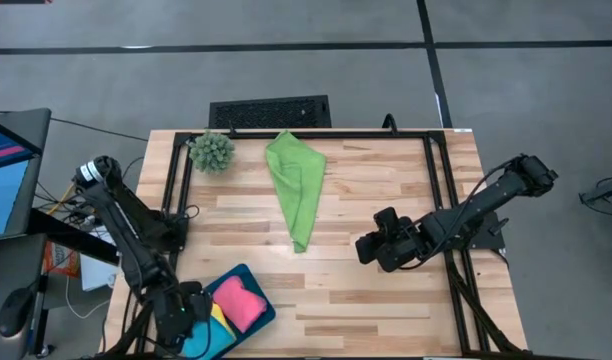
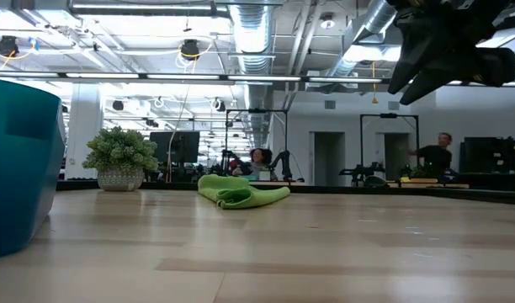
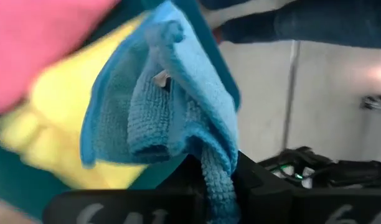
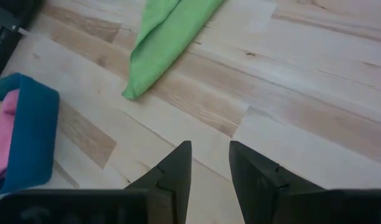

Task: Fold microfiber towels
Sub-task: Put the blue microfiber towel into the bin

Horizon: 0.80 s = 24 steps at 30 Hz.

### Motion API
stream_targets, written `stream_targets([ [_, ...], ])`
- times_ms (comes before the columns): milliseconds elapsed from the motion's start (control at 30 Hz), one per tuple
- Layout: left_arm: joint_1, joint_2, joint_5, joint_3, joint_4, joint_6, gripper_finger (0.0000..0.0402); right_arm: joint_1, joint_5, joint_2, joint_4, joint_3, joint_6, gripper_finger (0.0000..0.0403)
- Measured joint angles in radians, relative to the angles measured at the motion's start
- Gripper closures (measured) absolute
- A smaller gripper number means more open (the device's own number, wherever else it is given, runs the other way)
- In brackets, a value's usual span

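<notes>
A bright blue towel [image 3: 165, 106] is bunched in front of my left gripper [image 3: 212, 186], which is shut on it over the teal tray [image 1: 254, 318] at the table's near left. A pink towel [image 1: 240, 300] and a yellow towel [image 3: 60, 118] lie in the tray. The green towel [image 1: 295, 188] lies loosely folded into a long strip on the wood at mid-table, its narrow end toward the near side. My right gripper [image 4: 210, 155] hovers open above bare wood to the right of that end, nothing between its fingers. My left gripper pinches a bunched, several-layered strip of the blue towel [image 3: 214, 171] between its two fingers, slanting down from the table's near left. The rest of the cloth spreads slack beyond the fingertips over the yellow towel. Whether it rests there, I cannot tell.
A spiky green ball plant [image 1: 212, 150] stands at the far left corner. Black frame rails [image 1: 438, 190] run along the table's far and right sides. Bare wood lies between the tray and the green towel. People [image 2: 434, 156] show in the room behind.
</notes>
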<state>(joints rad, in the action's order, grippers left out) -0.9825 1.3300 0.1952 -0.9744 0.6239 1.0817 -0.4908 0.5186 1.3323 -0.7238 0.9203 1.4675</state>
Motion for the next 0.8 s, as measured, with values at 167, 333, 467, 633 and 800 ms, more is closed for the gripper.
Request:
stream_targets([
  [167, 0.008, 0.001, 0.02, 0.036, 0.0, 0.02, 0.0394, 0.0, 0.0, 0.0, 0.0, 0.0, -0.001, 0.0272],
  [333, 0.008, 0.0, 0.009, 0.057, 0.01, 0.021, 0.0387, 0.0, 0.0, 0.0, 0.0, 0.0, -0.003, 0.0272],
  [467, 0.008, -0.001, 0.006, 0.077, 0.014, 0.028, 0.0377, 0.0, 0.0, 0.0, 0.0, 0.0, -0.002, 0.0272],
  [633, 0.009, -0.001, 0.007, 0.082, 0.076, 0.039, 0.0347, 0.0, 0.0, 0.0, 0.0, 0.0, -0.003, 0.0272],
  [800, 0.009, -0.001, 0.03, 0.083, 0.142, 0.058, 0.0289, 0.0, 0.0, 0.0, 0.0, 0.0, -0.01, 0.0272],
])
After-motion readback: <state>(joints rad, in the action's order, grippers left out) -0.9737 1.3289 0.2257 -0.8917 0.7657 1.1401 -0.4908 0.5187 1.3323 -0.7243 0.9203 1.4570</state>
